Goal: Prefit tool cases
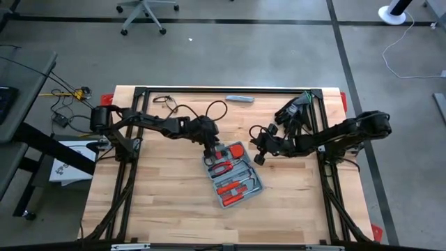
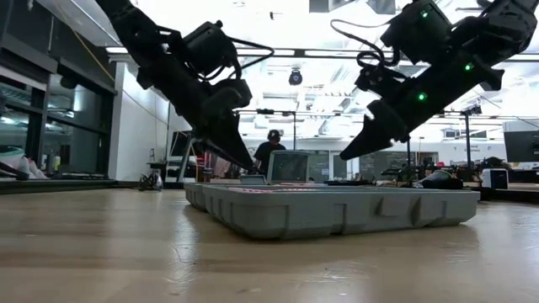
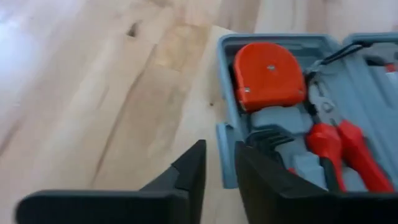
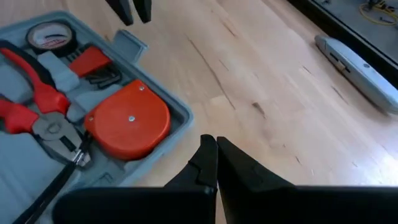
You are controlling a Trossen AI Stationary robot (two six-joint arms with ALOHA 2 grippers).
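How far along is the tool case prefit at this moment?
Done: the tool case lies open on the table with red-handled pliers and an orange round tool seated in slots. In hand: nothing; the left gripper hovers slightly open at the case's edge, the right gripper shut beside it. Left: closing the lid.

Robotics lab or workshop, indicated by: grey concrete floor point(image 1: 230, 56) taped with dark lines, office chair point(image 1: 143, 12), wooden tabletop point(image 1: 167, 209) on black frame, benches with monitors point(image 2: 288, 166) and a seated person point(image 2: 271, 147) behind.
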